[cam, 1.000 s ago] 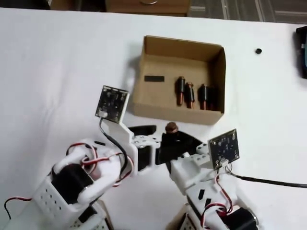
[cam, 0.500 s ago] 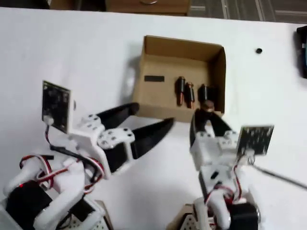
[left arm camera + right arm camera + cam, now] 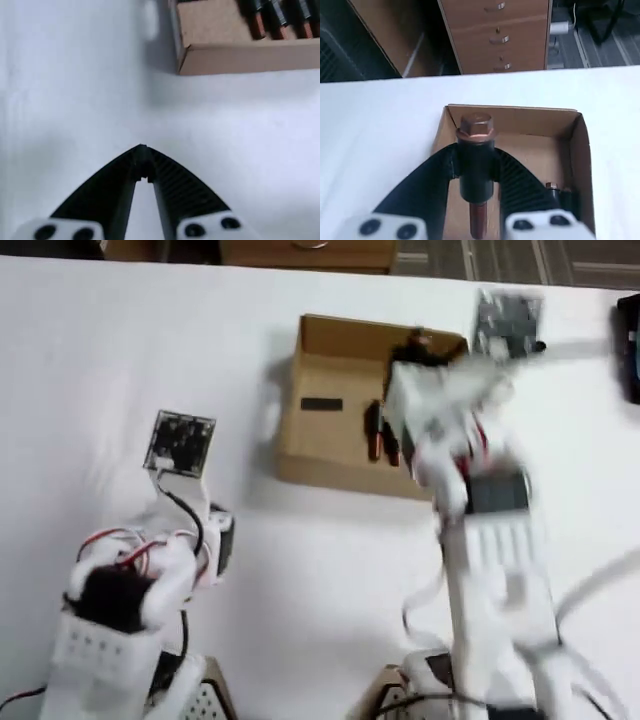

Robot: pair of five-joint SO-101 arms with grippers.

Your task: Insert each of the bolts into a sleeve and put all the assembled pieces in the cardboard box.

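The cardboard box (image 3: pixel 335 468) sits at the table's far middle with several assembled bolt-and-sleeve pieces (image 3: pixel 375 432) lying inside. My right gripper (image 3: pixel 415 348) hangs over the box's far right part. In the right wrist view my right gripper (image 3: pixel 476 167) is shut on a black sleeve with a copper bolt (image 3: pixel 476 129) through it, upright above the box (image 3: pixel 520 119). Another piece (image 3: pixel 553 188) lies in the box below. My left gripper (image 3: pixel 143 167) is shut and holds nothing, low over bare table short of the box (image 3: pixel 250 57). The left arm (image 3: pixel 130 590) is drawn back at the near left.
A dark device (image 3: pixel 630 340) lies at the table's right edge. Wooden drawers (image 3: pixel 495 35) stand beyond the table's far edge. White table surface (image 3: pixel 150 350) stretches left of the box and between the box and the arms' bases.
The right arm has swung forward with the assembled piece, from in front of the box to over it. The left arm has pulled back to the near left and its gripper has shut.
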